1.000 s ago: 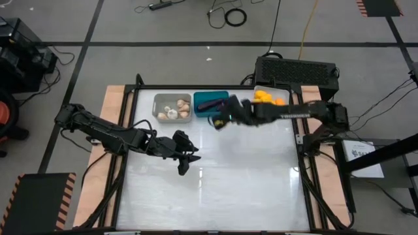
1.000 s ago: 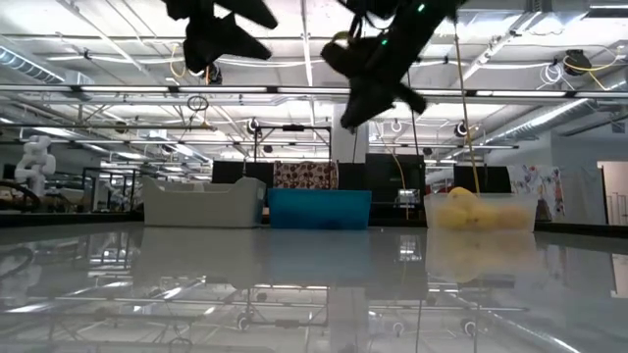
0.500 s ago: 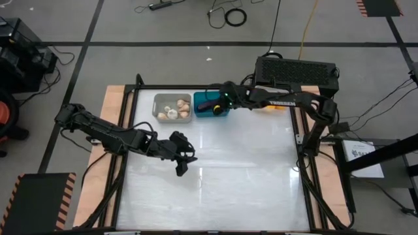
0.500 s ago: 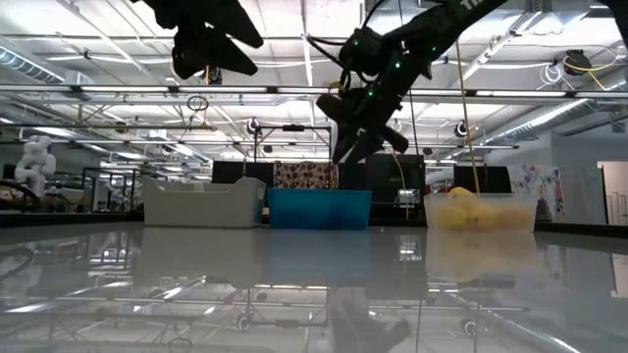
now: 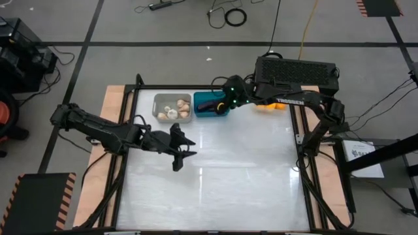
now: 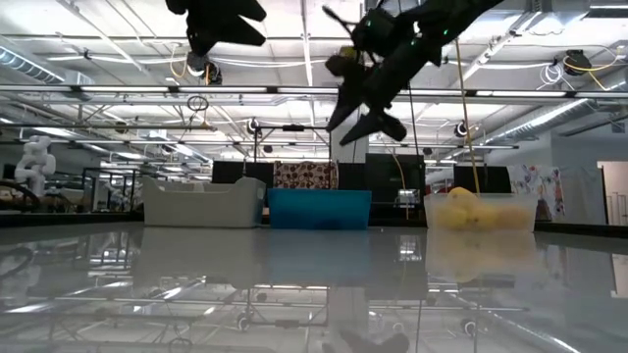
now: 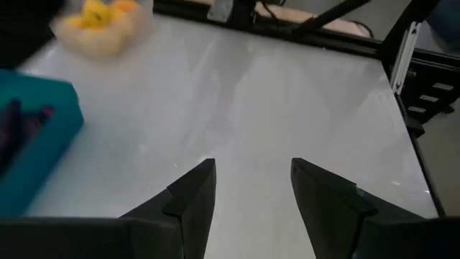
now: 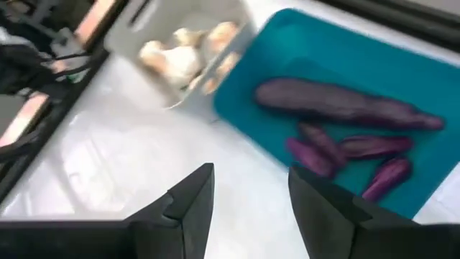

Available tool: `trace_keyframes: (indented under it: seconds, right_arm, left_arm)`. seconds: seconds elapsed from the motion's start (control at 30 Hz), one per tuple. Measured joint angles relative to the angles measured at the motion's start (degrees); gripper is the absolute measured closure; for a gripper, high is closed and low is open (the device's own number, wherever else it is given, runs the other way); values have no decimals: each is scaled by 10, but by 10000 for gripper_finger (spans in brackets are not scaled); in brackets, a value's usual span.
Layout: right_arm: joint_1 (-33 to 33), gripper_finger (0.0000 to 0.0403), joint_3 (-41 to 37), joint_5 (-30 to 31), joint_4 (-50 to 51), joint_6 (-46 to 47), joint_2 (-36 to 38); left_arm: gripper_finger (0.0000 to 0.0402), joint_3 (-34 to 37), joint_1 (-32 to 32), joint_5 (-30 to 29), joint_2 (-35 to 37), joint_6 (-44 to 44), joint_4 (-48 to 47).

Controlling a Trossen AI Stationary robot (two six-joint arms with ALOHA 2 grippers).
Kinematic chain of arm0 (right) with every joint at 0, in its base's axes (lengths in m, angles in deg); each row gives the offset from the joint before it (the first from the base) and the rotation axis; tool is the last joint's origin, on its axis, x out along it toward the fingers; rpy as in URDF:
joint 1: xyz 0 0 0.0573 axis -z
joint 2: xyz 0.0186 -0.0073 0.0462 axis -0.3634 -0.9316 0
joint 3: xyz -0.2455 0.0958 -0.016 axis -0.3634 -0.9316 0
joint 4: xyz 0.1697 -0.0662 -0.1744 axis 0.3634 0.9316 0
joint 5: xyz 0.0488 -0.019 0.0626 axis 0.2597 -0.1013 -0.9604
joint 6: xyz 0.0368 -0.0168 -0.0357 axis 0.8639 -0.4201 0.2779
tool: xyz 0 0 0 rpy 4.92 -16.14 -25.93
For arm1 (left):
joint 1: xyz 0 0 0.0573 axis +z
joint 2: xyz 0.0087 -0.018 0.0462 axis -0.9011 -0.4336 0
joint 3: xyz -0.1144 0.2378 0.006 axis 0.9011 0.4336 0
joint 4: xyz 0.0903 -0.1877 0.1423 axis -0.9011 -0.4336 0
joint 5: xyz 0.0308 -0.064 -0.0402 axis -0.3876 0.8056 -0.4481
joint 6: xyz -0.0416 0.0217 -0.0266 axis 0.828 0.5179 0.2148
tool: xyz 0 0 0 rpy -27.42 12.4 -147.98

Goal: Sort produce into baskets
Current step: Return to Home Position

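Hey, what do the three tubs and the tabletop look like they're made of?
Grey tub: likely opaque matte plastic, flat even colour. Teal tub: probably the same. Clear tub: translucent plastic, yellow fruit showing through its wall. Tabletop: glossy white sheet, perhaps acrylic or laminate; it mirrors the tubs.

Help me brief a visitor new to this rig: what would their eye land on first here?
Three tubs along the far edge of the table stand out: a grey tub of pale bulbs, a teal tub of purple eggplants, and a clear tub of yellow fruits. The right gripper hangs open above the teal tub's right end. The left gripper, also open, hovers over bare table left of centre.
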Motion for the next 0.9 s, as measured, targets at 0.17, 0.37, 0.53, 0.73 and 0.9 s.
trace_keyframes:
  seconds: [0.17, 0.37, 0.53, 0.73, 0.9]
  right_arm:
    - [-35, 236, 0, 0, 9, 14, 40]
    - [-93, 237, 0, 0, 13, 10, 96]
    - [-144, 237, 0, 2, 23, -21, 142]
    - [-200, 237, 0, 83, 65, -68, 191]
    - [-225, 237, -54, 108, 49, -82, 242]
  left_arm:
    - [212, 0, 33, 6, 54, -59, -22]
    - [212, 0, 84, 6, 132, -132, -40]
    - [212, 0, 127, 6, 197, -164, -84]
    - [212, 0, 151, 6, 269, -155, -193]
    - [212, 0, 151, 12, 318, -122, -231]
